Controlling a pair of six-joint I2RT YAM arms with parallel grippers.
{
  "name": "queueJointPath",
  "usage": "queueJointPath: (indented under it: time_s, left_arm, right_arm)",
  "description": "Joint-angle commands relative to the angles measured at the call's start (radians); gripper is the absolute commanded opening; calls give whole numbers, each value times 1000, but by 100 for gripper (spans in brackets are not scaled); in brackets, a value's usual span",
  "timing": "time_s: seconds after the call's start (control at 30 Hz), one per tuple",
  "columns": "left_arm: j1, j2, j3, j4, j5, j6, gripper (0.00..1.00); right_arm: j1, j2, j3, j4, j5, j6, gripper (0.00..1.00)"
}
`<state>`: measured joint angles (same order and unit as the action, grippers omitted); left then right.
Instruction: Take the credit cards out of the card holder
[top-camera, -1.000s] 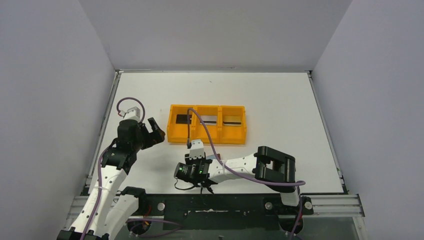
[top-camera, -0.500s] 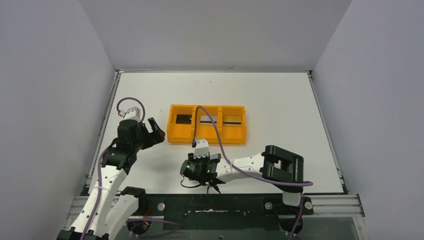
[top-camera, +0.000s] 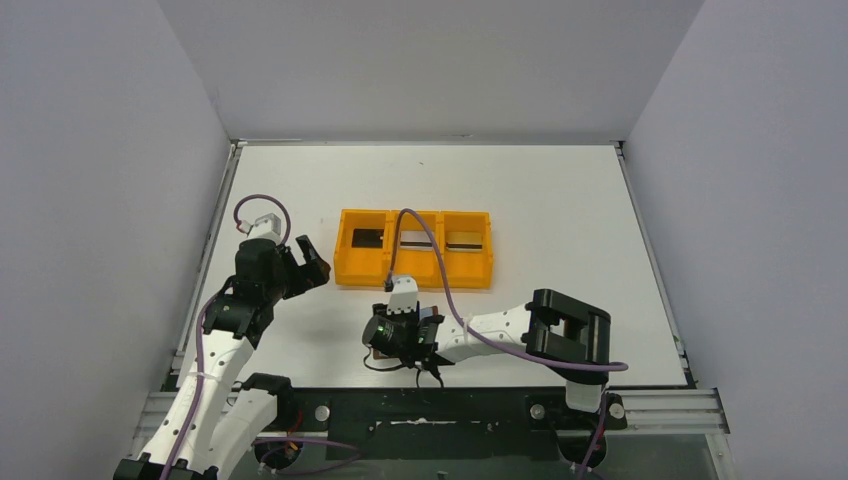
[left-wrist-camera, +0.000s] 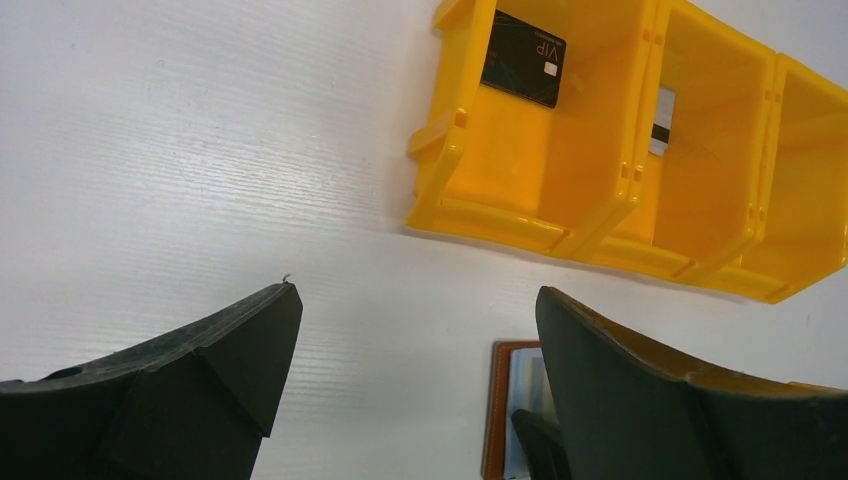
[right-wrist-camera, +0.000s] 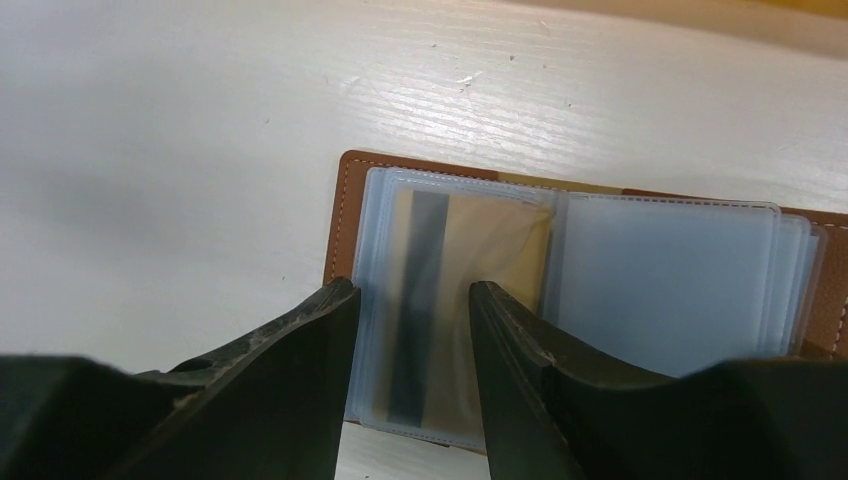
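The card holder (right-wrist-camera: 590, 270) lies open on the table, brown leather with pale blue-grey clear pockets. A tan-gold credit card (right-wrist-camera: 470, 250) with a dark stripe sits inside its left pocket. My right gripper (right-wrist-camera: 412, 288) hovers just over that pocket, open, with the card showing in the gap and nothing gripped. In the top view the right gripper (top-camera: 392, 345) is near the front edge and covers most of the card holder (top-camera: 379, 351). My left gripper (top-camera: 305, 265) is open and empty, left of the tray. Its wrist view shows the card holder's corner (left-wrist-camera: 510, 400).
An orange three-compartment tray (top-camera: 415, 275) stands behind the right gripper. It holds a black card (top-camera: 367, 238), a silvery card (top-camera: 418, 240) and a tan card (top-camera: 463, 240). The black card (left-wrist-camera: 523, 58) also shows in the left wrist view. The table's front edge is close by.
The right gripper has shifted slightly to the right over the card holder and its jaws have spread wider. The left arm has not moved.
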<state>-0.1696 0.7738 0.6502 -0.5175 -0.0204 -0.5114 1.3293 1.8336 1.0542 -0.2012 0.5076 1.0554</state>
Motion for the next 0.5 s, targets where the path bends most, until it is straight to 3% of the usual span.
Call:
queueJointPath:
  time_s: [0.0,0.47]
  left_arm:
    - [-5,-2,11,62,5,13,89]
    - [-8,-4,11,60,4,13,89]
  right_arm:
    - [-1,-27,-25,12,-14,12,42]
    - [-9,-58,-3,-15,20,3,7]
